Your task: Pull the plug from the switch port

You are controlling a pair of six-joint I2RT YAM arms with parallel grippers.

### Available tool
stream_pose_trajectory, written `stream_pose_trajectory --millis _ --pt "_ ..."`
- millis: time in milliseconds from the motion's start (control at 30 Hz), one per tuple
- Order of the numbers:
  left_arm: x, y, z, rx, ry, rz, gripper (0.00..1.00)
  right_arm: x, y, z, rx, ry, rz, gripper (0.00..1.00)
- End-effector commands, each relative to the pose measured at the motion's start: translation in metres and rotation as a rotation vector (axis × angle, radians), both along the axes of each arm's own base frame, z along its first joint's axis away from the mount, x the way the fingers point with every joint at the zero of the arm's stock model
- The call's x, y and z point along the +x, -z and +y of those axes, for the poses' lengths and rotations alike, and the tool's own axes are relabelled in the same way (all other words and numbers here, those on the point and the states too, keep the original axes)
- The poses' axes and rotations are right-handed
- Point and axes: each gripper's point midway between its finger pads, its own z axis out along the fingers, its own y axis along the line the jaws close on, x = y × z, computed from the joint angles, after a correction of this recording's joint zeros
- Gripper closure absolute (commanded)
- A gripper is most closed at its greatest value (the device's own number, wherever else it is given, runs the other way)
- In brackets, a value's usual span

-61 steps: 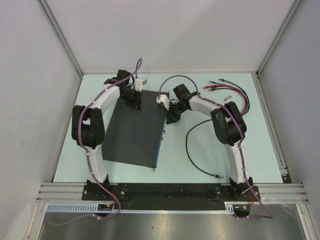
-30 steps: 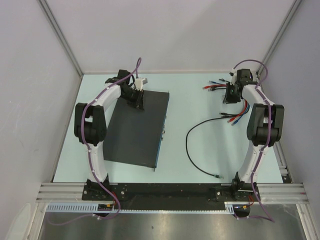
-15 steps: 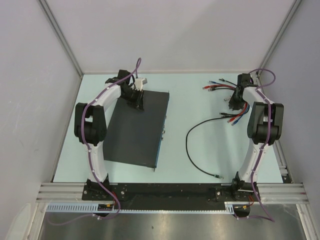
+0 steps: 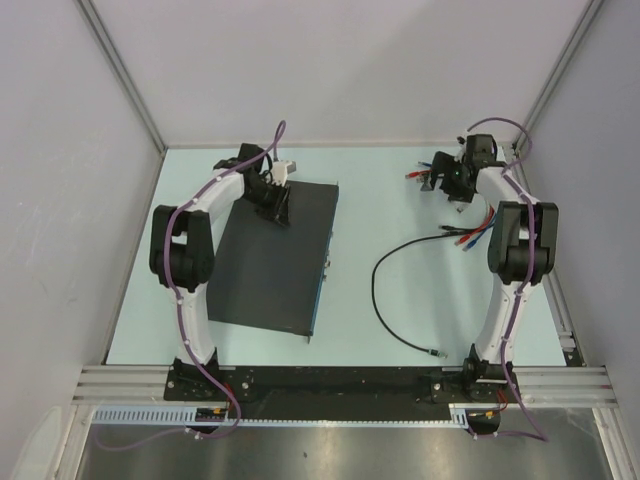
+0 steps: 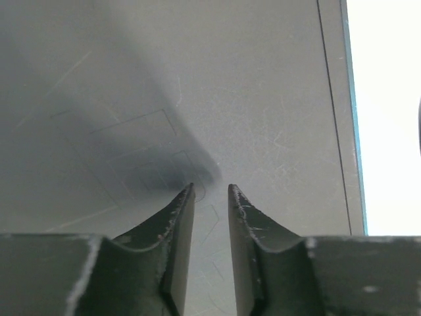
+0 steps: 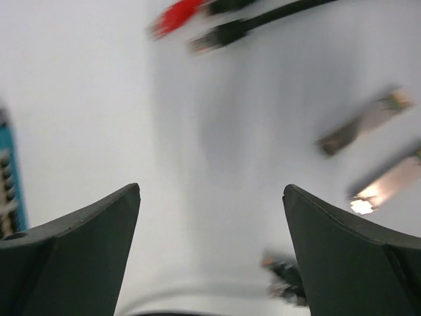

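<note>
Black box: the switch point(image 4: 270, 262) lies flat and skewed on the left half of the desk point(image 4: 380, 195), its far end leaning to the right.
Port face: the light blue-grey strip point(image 4: 322, 275) looks toward the desk's middle. From above I can make out no lead standing in it, though the sockets are too small to be sure.
Black lead: it point(image 4: 383, 305) curls loose on bare desk between the switch and the right arm point(image 4: 515, 250), with one plug point(image 4: 435, 352) near the near edge, well apart from the switch.
Left jaws: a narrow gap with nothing in it, tips at the lid point(image 5: 263, 99) near its far edge. Whether they touch it I cannot tell.
Right jaws: spread wide and empty above the coloured leads point(image 4: 468, 232) by the far-right corner.
Step in hand: to my eye this is letting go and clearing off, the pull itself seemingly done.
Doing it well: I'd raise the right arm straight up, jaws wide, so no lead snags. The left should come off the lid vertically without dragging the switch.
Writing: none readable, no brand. There are only faint outlined rectangles on the lid.
</note>
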Motion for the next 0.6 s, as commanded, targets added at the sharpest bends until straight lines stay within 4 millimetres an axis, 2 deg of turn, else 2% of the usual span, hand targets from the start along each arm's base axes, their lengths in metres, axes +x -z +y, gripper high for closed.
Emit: stream_pose_trajectory --millis 0,33,67,133,167,200,233,267,333,367,433,500,567 --pt "0.004 -0.004 -0.001 0.009 0.001 -0.023 0.65 -0.014 -0.065 0.051 0.055 -0.235 -0.173 0.05" --pt "0.003 -0.006 0.000 0.013 0.004 -0.023 0.63 -0.019 -0.067 0.057 0.076 -0.255 -0.174 0.04" --pt "0.005 -0.011 0.000 0.017 0.034 -0.044 0.63 -0.033 -0.072 0.082 0.138 -0.332 -0.176 0.04" --pt "-0.003 -0.023 0.005 0.045 0.075 -0.046 0.60 -0.040 -0.082 0.093 0.198 -0.367 -0.180 0.04" --pt "0.008 -0.039 0.014 0.102 0.123 -0.119 0.59 -0.045 -0.094 0.100 0.247 -0.364 -0.181 0.04" --pt "0.009 -0.048 0.021 0.147 0.141 -0.134 0.59 -0.050 -0.100 0.104 0.275 -0.369 -0.184 0.04" --pt "0.002 -0.050 0.031 0.201 0.163 -0.093 0.59 -0.052 -0.113 0.109 0.299 -0.395 -0.229 0.04" --pt "0.019 -0.073 0.046 0.297 0.165 -0.168 0.59 -0.061 -0.123 0.119 0.338 -0.443 -0.246 0.04" --pt "0.020 -0.083 0.055 0.346 0.174 -0.159 0.58 -0.077 -0.130 0.135 0.345 -0.507 -0.268 0.04" --pt "0.024 -0.095 0.054 0.336 0.181 -0.186 0.58 -0.085 -0.129 0.144 0.360 -0.544 -0.269 0.04" --pt "0.017 -0.097 0.042 0.271 0.199 -0.177 0.57 -0.101 -0.109 0.161 0.396 -0.566 -0.208 0.05" --pt "0.001 -0.096 0.025 0.158 0.194 -0.132 0.57 -0.117 -0.104 0.179 0.444 -0.617 -0.168 0.09" --pt "-0.018 -0.086 0.015 0.085 0.208 -0.086 0.56 -0.128 -0.107 0.186 0.459 -0.670 -0.160 0.12"
